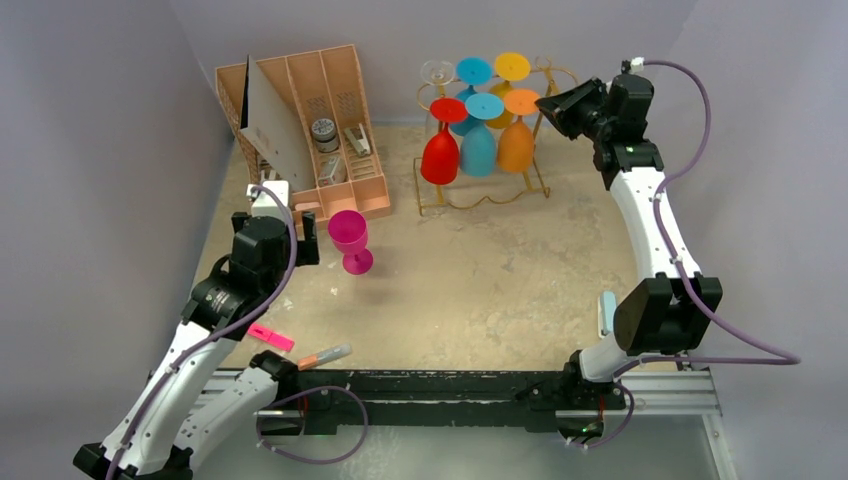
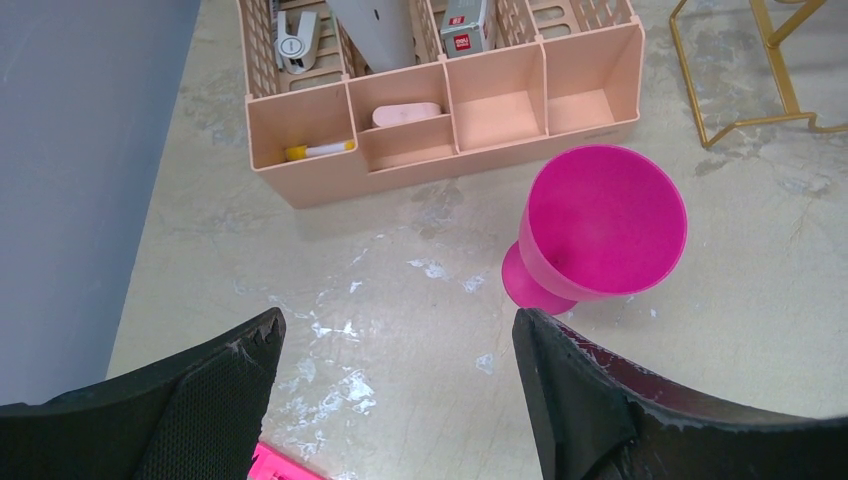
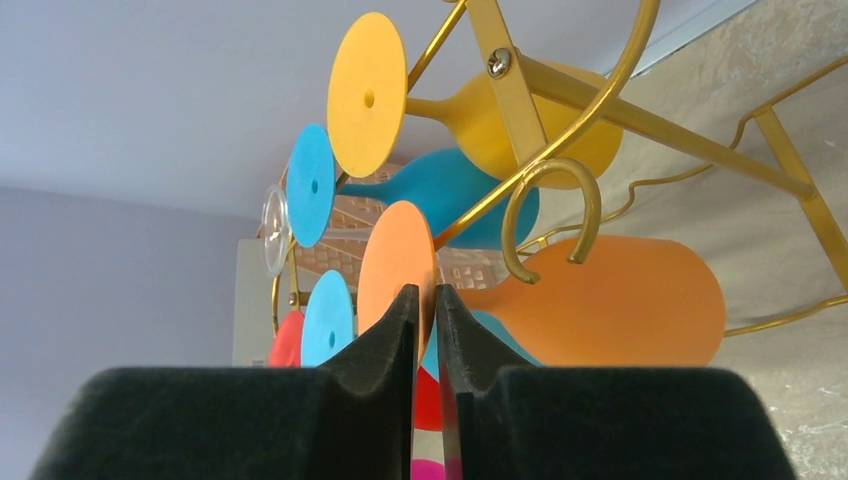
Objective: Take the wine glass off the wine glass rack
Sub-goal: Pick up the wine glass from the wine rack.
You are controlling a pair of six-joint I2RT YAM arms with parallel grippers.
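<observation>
The gold wire wine glass rack [image 1: 483, 201] stands at the back of the table with several coloured glasses hanging upside down from its arms [image 3: 518, 88]. An orange wine glass [image 1: 516, 146] hangs at its right front. In the right wrist view its bowl [image 3: 620, 300] lies right of a hook, and its flat foot [image 3: 395, 255] sits edge-on between my fingertips. My right gripper [image 3: 426, 292] [image 1: 548, 106] is shut on that foot. My left gripper [image 2: 398, 325] [image 1: 303, 240] is open and empty, just left of a pink glass [image 2: 605, 225] [image 1: 350, 241] standing upright on the table.
A tan slotted desk organiser [image 1: 330, 120] [image 2: 440, 150] stands at the back left, holding small office items. A pink highlighter [image 1: 271, 337] and a marker [image 1: 325, 355] lie near the left arm's base. Red [image 1: 440, 155], blue [image 1: 478, 148] and yellow [image 3: 365, 95] glasses hang beside the orange one.
</observation>
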